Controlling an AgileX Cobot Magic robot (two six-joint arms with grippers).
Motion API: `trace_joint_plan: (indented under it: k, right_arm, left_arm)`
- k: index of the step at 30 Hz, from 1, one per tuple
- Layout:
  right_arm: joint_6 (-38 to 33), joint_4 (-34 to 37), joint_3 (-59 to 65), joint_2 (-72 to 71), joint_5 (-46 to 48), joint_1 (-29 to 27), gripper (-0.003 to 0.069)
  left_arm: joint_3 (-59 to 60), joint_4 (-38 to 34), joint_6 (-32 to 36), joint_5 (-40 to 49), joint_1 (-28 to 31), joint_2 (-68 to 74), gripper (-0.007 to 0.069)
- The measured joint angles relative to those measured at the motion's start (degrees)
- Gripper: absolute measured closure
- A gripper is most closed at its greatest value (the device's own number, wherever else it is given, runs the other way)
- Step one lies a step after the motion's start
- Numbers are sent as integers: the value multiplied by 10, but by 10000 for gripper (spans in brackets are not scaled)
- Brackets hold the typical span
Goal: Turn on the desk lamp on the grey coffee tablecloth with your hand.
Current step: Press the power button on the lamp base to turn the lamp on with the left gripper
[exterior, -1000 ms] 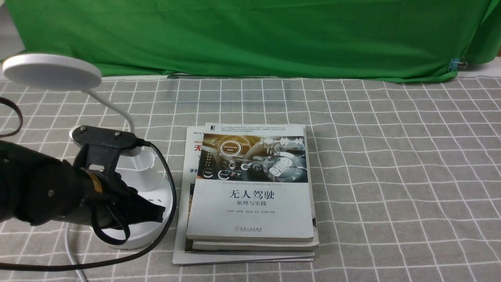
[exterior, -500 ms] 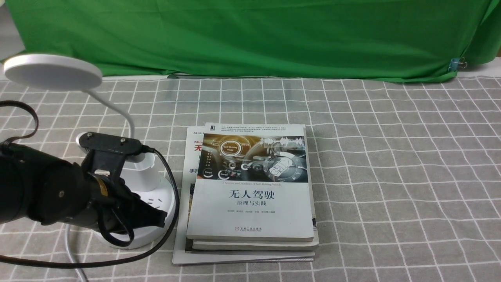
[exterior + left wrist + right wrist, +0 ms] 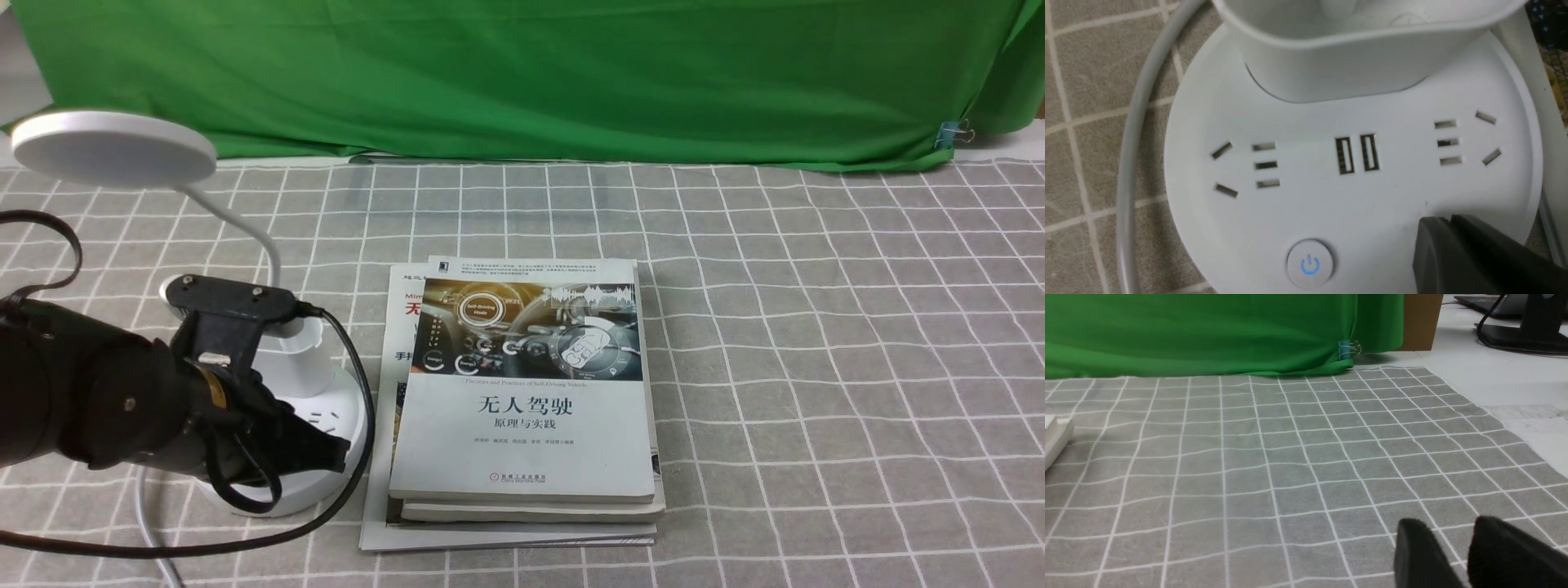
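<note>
**usr1:** where's the desk lamp (image 3: 306, 367) sitting rn? and what's the left gripper (image 3: 331, 453) doing?

**usr2:** it's sitting on the grey coffee tablecloth (image 3: 816, 367), robot's left side, just beside the book stack (image 3: 522, 392). The claw's jaws are pressing fully together, holding nothing, w/ the tip hanging over the round base (image 3: 1380, 196).

**usr1:** how's it gonna be handling?

**usr2:** imo it's light hollow plastic, prob sliding on the cloth if shoved sideways, and the neck's looking bendy. No grabbing needed, the closed tip should be poking straight down on the power button (image 3: 1309, 263).

**usr1:** front cam showing that btn?

**usr2:** nope, the arm's hiding it. Only the left wrist cam is showing it, w/ the tip sitting beside it, not on it. Right gripper (image 3: 1457, 555) is hanging over bare cloth, jaws narrowly apart.
</note>
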Motion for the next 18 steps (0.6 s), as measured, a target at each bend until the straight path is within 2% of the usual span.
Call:
trace_joint_plan:
  k: [18]
  right_arm:
    - [0,0,0,0,0,0,414]
  left_arm:
    - [-26,-2,2,15,0,16,620]
